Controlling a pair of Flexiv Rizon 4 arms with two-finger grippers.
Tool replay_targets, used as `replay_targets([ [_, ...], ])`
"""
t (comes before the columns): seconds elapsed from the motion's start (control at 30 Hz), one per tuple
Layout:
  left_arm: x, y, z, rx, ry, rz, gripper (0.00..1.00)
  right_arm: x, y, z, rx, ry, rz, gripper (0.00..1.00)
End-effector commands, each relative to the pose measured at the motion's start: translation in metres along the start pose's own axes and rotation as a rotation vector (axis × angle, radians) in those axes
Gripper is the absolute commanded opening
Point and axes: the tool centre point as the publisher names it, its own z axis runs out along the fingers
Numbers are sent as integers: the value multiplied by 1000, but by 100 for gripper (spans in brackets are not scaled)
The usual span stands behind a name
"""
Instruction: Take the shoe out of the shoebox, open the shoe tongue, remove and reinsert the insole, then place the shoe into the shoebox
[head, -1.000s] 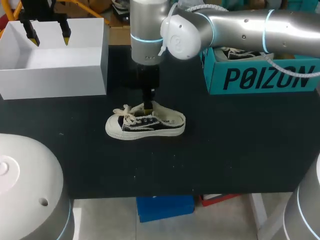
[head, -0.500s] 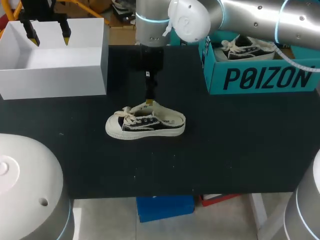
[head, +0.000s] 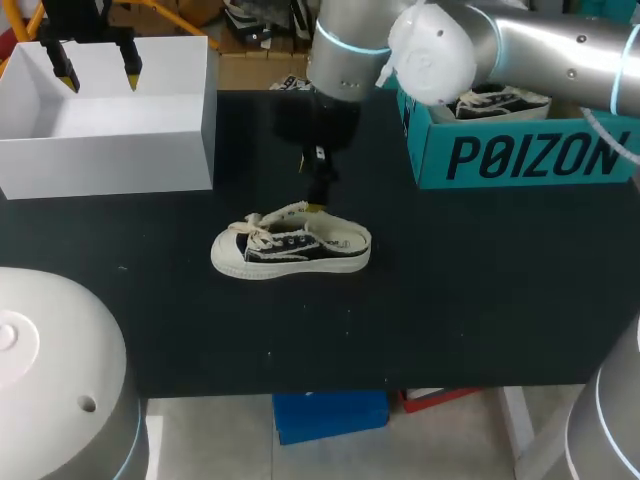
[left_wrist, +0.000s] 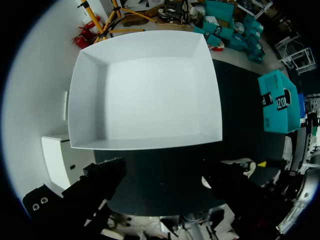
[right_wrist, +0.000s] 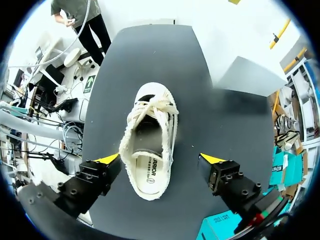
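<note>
Shoe (head: 291, 249) of seemingly frayed canvas lies below wide-spread right gripper (right_wrist: 160, 159).

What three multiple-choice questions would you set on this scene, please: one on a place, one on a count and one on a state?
1. Where is the left gripper?
A. over the shoe
B. over the white box
C. over the teal box

2. How many boxes stand on the table?
A. two
B. three
C. four

3. In what state is the right gripper?
A. shut on the shoe
B. shut on a lace
C. open

Answers:
1 B: in the head view it hangs over the white box, and the left wrist view looks straight down into that box.
2 A: only the white box and the teal box are on the table.
3 C: in the right wrist view it is spread wide, with bare table showing on both sides of the shoe.
</note>
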Motion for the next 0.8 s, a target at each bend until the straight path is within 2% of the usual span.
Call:
replay_targets([
  [0.03, 0, 1, 0, 0, -3, -1, 100, 11, -18, 1, -170, -35, 4, 100],
  [0.27, 0, 1, 0, 0, -3, -1, 100, 17, -31, 4, -311, -35, -5, 100],
  [0.8, 0, 1, 0, 0, -3, -1, 100, 17, -31, 4, -311, -35, -5, 100],
])
